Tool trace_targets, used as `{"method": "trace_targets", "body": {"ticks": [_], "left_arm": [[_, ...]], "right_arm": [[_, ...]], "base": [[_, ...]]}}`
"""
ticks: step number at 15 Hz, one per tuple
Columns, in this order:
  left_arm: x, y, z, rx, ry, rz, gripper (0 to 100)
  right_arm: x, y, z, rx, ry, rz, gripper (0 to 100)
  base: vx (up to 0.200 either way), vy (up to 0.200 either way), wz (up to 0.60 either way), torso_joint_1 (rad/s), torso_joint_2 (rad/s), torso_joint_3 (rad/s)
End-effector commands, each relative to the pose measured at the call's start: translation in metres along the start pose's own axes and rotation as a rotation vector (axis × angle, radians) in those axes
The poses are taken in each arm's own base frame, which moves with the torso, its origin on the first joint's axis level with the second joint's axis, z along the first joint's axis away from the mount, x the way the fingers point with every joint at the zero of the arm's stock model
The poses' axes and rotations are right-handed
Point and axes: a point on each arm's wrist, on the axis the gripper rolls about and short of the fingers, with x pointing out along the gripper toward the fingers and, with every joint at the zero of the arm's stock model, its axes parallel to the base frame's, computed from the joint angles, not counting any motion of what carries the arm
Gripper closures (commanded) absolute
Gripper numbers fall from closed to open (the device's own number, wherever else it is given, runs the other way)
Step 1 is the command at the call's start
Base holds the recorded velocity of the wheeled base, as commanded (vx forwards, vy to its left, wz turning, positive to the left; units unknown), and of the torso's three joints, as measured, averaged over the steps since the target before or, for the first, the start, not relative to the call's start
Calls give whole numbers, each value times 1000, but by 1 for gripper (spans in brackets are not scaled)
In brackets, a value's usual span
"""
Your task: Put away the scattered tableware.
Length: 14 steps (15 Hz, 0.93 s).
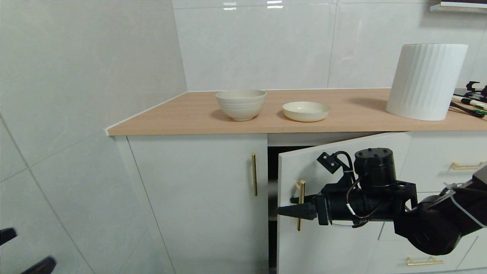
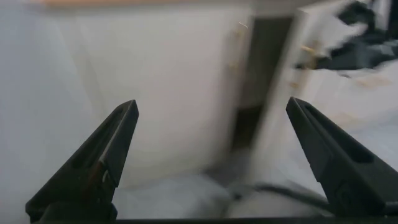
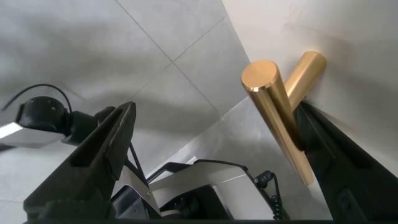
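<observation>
Right gripper (image 1: 289, 206) jaws wide, brass handle (image 1: 301, 203) between them, near one finger, unclamped. Cabinet door (image 1: 323, 247) part open. Left gripper (image 2: 211, 106) jaws wide, low. Bowl (image 1: 241, 104) and dish (image 1: 306, 110) on tabletop (image 1: 182, 118) above. Risk: handle likely slips free on pull.

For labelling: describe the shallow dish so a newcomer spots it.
On the light wooden countertop, left of the white ribbed container, stand two cream vessels. The shallow cream dish is the right-hand one, low and smooth beside the deep ribbed bowl.
</observation>
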Motion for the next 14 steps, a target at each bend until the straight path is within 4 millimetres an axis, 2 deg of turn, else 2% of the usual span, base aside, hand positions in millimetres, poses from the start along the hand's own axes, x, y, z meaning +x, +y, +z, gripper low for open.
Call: {"method": "trace_targets", "body": {"ticks": [1,2,3,4,5,6,9,10,14], "left_arm": [[113,27,25,-122,253,-218,0],[147,26,18,-116,290,-273,0],[158,25,14,-113,304,-290,0],[166,23,8,-112,327,-309,0],[176,12,-16,-106,394,-370,0],[180,6,-28,-104,421,-402,0],[191,-4,-43,-106,418,-445,0],[193,-5,-42,-127,405,-443,100],[209,-5,-38,-156,362,-447,100]], "right_arm": [[0,1,0,-3,-1,2,0],[0,0,0,1,0,0,0],[1,-1,-1,4,4,0,0],[1,-1,-2,5,5,0,0],[0,1,0,-2,0,2,0],[0,0,0,-2,-2,1,0],[0,0,0,-3,-1,-1,0],[1,-1,-1,-1,1,-2,0],[1,-1,-1,-2,1,-2,0]], "base": [[0,0,0,0,0,0],[0,0,0,0,0,0],[0,0,0,0,0,0],[0,0,0,0,0,0],[0,0,0,0,0,0],[0,0,0,0,0,0],[0,0,0,0,0,0],[0,0,0,0,0,0],[0,0,0,0,0,0]]}}
